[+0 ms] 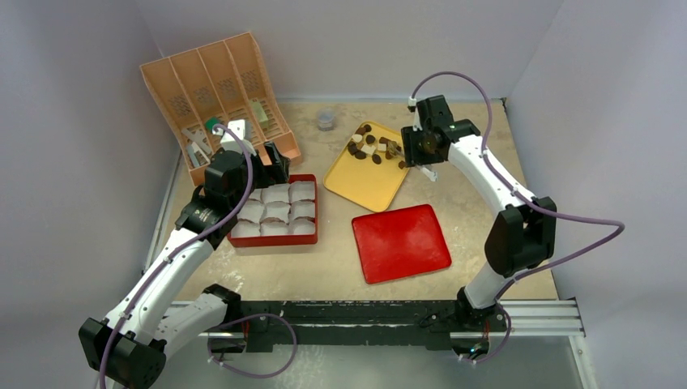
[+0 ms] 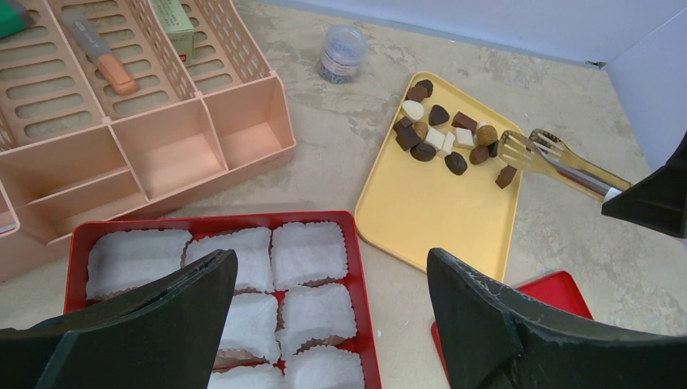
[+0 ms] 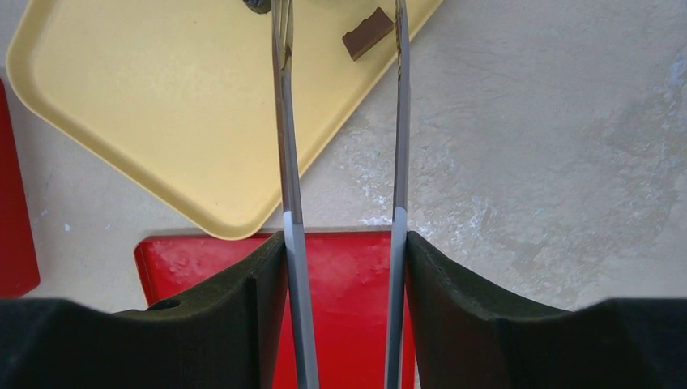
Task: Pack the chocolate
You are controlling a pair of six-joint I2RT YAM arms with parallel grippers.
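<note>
No text, label, brand, number or sign can be read on anything in these views.

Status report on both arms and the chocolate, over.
Left tool open, over the red box. Right tool shut on tongs, tips at the chocolate on the yellow tray. Visible cups empty; nothing seen between tray and box.

the chocolate (image 2: 441, 138) is a loose bunch at the far end of the yellow tray (image 2: 421, 211), mostly dark brown with a few white and tan ones mixed in, 1 squarish brown piece (image 2: 505, 177) lying just apart by the edge
</note>
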